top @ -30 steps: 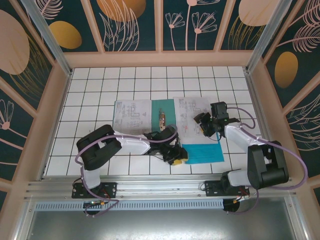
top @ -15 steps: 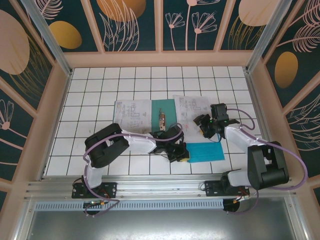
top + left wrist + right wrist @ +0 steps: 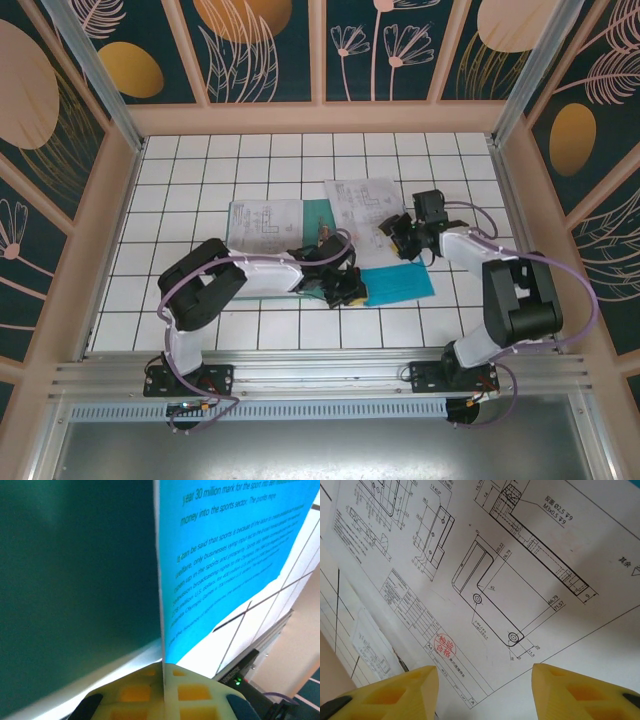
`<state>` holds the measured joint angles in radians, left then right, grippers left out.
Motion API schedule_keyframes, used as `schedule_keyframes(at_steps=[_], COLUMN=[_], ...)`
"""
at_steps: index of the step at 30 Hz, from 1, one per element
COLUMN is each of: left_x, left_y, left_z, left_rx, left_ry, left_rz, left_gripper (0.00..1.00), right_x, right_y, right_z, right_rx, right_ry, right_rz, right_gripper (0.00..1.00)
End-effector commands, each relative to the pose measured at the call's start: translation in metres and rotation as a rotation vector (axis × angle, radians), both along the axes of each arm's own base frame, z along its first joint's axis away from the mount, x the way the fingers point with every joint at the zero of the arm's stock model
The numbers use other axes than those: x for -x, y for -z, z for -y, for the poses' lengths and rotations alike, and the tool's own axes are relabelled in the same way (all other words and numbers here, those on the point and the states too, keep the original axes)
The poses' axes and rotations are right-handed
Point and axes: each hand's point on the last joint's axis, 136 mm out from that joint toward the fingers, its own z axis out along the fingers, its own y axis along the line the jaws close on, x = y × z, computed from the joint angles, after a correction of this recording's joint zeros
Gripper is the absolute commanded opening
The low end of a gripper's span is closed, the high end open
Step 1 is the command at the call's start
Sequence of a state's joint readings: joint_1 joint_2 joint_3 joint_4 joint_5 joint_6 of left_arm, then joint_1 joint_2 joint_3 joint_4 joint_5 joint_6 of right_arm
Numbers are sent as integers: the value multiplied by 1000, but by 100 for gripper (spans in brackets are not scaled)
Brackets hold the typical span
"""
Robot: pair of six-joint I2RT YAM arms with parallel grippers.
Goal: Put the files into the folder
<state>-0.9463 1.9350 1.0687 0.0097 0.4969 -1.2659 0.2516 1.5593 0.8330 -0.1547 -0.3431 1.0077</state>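
Note:
The dark teal folder [image 3: 328,212] lies open mid-table, with a white printed sheet [image 3: 264,222] on its left half. My left gripper [image 3: 345,291] is shut on the left edge of the cyan-blue sheet [image 3: 400,282]. In the left wrist view this sheet [image 3: 225,545] stands edge-on between the yellow fingers [image 3: 200,692], with the folder [image 3: 75,570] to its left. A second white sheet of drawings [image 3: 358,204] lies tilted, overlapping the folder's right edge. My right gripper [image 3: 404,236] hangs open just over that sheet [image 3: 510,570], its fingers [image 3: 395,692] apart.
The white tiled table [image 3: 180,170] is boxed in by a low wooden rim [image 3: 320,118] and metal posts. A metal rail [image 3: 320,372] runs along the near edge by the arm bases. Bare tiles lie at the back and far left.
My left gripper has pulled the cyan-blue sheet up and left toward the folder. The right gripper moved left, and the tilted white sheet slid and turned toward the folder.

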Motion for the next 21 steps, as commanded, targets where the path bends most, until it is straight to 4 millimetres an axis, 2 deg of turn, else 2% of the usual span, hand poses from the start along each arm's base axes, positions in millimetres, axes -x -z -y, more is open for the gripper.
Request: schedule_keyframes(at_steps=[1,6,10,11,12,13,16,21], left_x=[-8,-26,-33,-36,-38,-41,-48,-56], left_y=[-7,-4,1,2,2,2,-2,-11], left_z=[-10,-34,-47,-51,-54,-58,-65,-63], left_rx=[-27,-77,-103,-115,-125,-136,-161,-115], left_ry=[62,35,23,16,8,-4,-43,-125], left_rz=[16,33,37,44,53,62,98,126], left_gripper=[0,0,0,6,18,26,44,60], right_x=[-21,-39,-52,-55,-56,-57,-56,-49], right_y=[-7,1,5,6,7,9,17,35], right_z=[-20,-39,-55,-58,-60,-60,-59,-52], right_rx=[-32,-66,-84,-83,-85,-85,-76,-54], right_ry=[-19,-12,-30,-32,-32,-29,-19,-10], right_rz=[26,10,7,4,0,-2,-19,-53], right_gripper=[53,52,52,52,52,52,52,51])
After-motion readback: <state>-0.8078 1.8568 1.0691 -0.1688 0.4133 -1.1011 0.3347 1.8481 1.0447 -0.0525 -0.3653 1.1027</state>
